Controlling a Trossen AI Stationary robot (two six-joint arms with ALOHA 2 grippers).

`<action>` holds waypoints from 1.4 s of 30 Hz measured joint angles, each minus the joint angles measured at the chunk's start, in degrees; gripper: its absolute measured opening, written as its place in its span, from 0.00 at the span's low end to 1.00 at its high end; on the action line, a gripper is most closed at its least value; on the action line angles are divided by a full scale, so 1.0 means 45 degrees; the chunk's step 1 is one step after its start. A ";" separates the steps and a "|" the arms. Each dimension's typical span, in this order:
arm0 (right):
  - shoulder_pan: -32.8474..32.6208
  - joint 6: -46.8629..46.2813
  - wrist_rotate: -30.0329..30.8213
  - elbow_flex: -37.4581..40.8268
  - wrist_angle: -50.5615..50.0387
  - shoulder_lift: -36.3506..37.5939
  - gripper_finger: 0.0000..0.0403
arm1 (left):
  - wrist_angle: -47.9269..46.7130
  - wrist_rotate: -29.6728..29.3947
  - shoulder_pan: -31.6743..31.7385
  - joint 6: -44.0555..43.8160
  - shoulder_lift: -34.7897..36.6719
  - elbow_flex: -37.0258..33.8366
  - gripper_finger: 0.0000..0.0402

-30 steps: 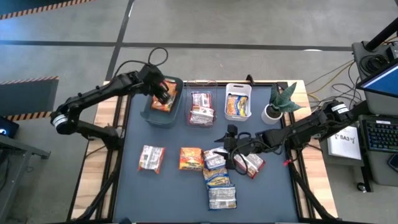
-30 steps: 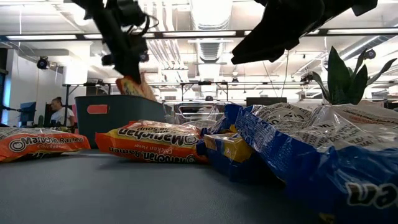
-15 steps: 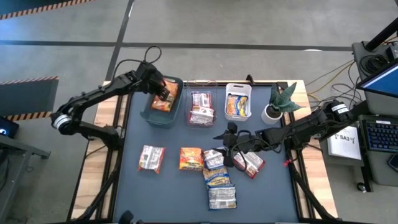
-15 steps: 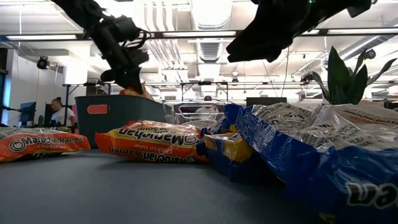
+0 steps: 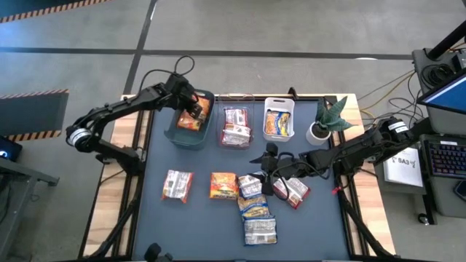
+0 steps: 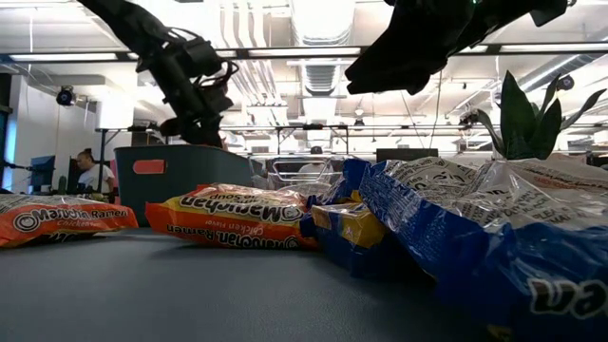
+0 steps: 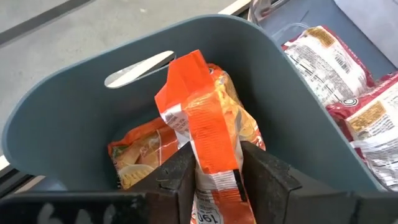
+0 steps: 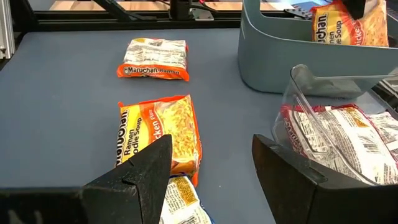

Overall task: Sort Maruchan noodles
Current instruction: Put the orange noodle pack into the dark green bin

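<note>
My left gripper (image 5: 194,109) (image 7: 214,177) reaches into the teal bin (image 5: 175,135) (image 7: 68,130) at the table's far left and is shut on an orange Maruchan packet (image 7: 202,106). Another orange packet (image 7: 134,155) lies in the bin beneath it. My right gripper (image 5: 266,164) (image 8: 211,180) hovers open above the mixed pile of packets (image 5: 258,207) in the middle. Two orange packets (image 5: 177,184) (image 5: 223,185) lie flat on the mat. A clear bin (image 5: 235,125) holds red-and-white packets. A white bin (image 5: 278,122) holds a yellow-and-blue one. My left gripper pinches the orange packet between its two fingers (image 7: 186,180) near one short end (image 7: 214,186), coming down into the bin at a slant from the table's left. The packet's free crimped end (image 7: 186,68) sticks out beyond the fingers, over the packet lying in the bin.
A potted plant (image 5: 328,120) stands at the far right beside the white bin. The three bins line the far edge. Bare mat (image 5: 196,233) lies along the near left edge. In the low view a person (image 6: 87,171) sits far behind the table.
My left gripper has gone down into the teal bin with the orange packet; in the low view the packet has sunk behind the bin's wall. It has kept its hold. My right gripper has edged slightly toward the table's left above the pile, staying open.
</note>
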State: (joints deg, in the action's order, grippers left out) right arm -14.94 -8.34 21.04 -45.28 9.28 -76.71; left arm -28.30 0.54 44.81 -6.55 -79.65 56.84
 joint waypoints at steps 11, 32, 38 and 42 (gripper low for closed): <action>-0.0004 0.0000 -0.0001 0.0000 0.0000 0.0000 0.53 | 0.0093 -0.0887 0.0079 0.0090 -0.0110 0.0000 0.37; -0.0004 0.0059 -0.0005 -0.0005 0.0005 0.0000 0.53 | -0.1108 -0.1605 0.0049 0.0509 -0.0358 -0.0289 0.39; -0.0004 0.0083 -0.0005 -0.0005 0.0019 0.0000 0.53 | -0.1027 -0.1963 0.0049 0.0310 -0.0825 -0.0641 0.37; -0.0004 0.0088 -0.0004 -0.0005 0.0024 0.0000 0.53 | -0.1142 -0.3208 0.0049 0.0139 -0.1147 -0.0838 0.35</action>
State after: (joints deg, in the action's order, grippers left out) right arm -14.96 -7.94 21.02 -45.30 9.39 -76.71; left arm -33.44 -13.90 45.04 -5.92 -84.81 53.07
